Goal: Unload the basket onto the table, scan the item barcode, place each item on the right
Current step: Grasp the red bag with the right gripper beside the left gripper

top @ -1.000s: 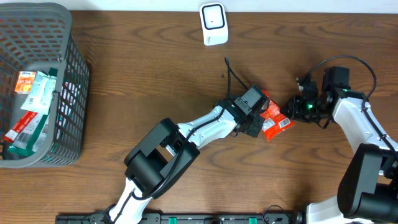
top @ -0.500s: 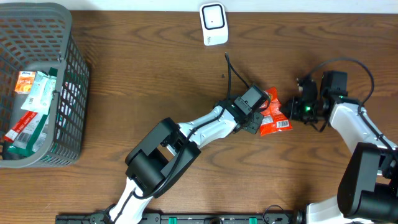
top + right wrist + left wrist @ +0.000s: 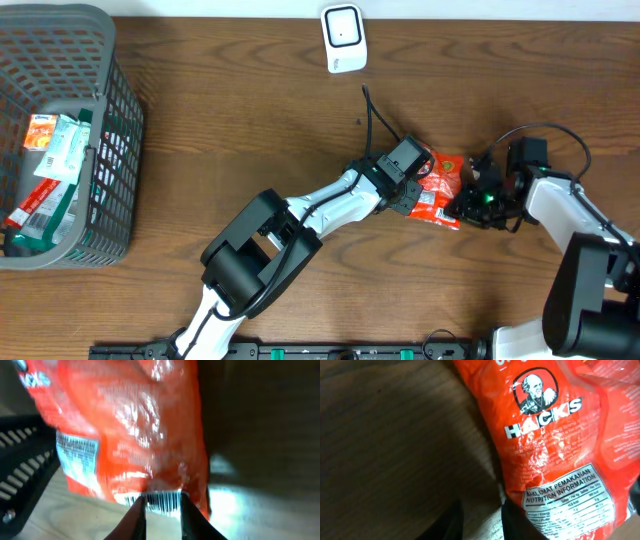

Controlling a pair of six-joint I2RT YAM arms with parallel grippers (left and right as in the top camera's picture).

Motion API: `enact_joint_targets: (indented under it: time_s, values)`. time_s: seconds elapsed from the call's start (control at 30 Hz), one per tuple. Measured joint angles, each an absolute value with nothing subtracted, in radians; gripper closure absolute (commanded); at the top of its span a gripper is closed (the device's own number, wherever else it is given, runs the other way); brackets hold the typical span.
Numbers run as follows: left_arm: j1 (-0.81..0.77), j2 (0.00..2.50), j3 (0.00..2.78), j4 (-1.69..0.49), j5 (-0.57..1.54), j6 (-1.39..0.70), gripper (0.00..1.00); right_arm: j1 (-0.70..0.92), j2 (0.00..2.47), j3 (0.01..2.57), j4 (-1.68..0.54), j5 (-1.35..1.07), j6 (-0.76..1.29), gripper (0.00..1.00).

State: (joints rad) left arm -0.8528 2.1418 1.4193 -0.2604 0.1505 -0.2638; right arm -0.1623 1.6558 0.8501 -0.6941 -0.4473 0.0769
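Observation:
An orange-red Hacks snack bag [image 3: 442, 185] lies between my two grippers, right of the table's centre. My left gripper [image 3: 413, 193] is at its left side. In the left wrist view the bag [image 3: 555, 450] fills the right half. My left gripper [image 3: 481, 512] shows a narrow gap with pale table in it, and its right finger [image 3: 520, 525] overlaps the bag's lower corner; a grip cannot be made out. My right gripper [image 3: 466, 203] meets the bag's right end. In the right wrist view my right gripper [image 3: 162, 501] is part open at the bag's [image 3: 145, 435] barcode edge [image 3: 155, 502].
A white scanner [image 3: 342, 38] stands at the table's far edge, well behind the bag. A grey mesh basket [image 3: 112, 120] holding several packets fills the left end. A black cable [image 3: 372, 115] runs from the left arm toward the back.
My right gripper has moved toward the front and down onto the bag's end, and its jaws have narrowed. The bag has turned and flattened. The left arm has stayed put.

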Motion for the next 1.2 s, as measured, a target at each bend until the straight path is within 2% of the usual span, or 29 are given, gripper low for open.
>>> enact_joint_targets:
  time_s: [0.1,0.2,0.23,0.4,0.53,0.73,0.83,1.03,1.2]
  values:
    - [-0.853,2.142,1.42,-0.262,0.151,-0.262,0.72,-0.162,1.626,0.849,-0.699,-0.436,0.081,0.67]
    - [-0.855,2.141,1.423,-0.277,0.15,-0.262,0.72,-0.162,1.565,0.85,-0.697,-0.458,0.088,0.51]
    - [-0.859,2.141,1.425,-0.286,0.15,-0.262,0.72,-0.162,1.536,0.852,-0.678,-0.481,0.088,0.5]
    - [-0.876,2.136,1.426,-0.314,0.144,-0.261,0.72,-0.162,1.504,0.864,-0.571,-0.517,0.097,0.54]
    - [-0.881,2.136,1.427,-0.321,0.124,-0.262,0.72,-0.162,1.539,0.865,-0.486,-0.527,0.099,0.73]
    - [-0.886,2.136,1.43,-0.331,0.109,-0.262,0.71,-0.162,1.663,0.866,-0.408,-0.529,0.102,0.82]
    - [-0.887,2.136,1.43,-0.332,0.105,-0.262,0.72,-0.162,1.726,0.868,-0.38,-0.545,0.102,0.81]
    - [-0.885,2.135,1.434,-0.348,0.126,-0.262,0.72,-0.162,1.726,0.87,-0.381,-0.574,0.102,0.71]
    - [-0.886,2.134,1.435,-0.357,0.129,-0.262,0.72,-0.162,1.654,0.87,-0.426,-0.633,0.099,0.74]
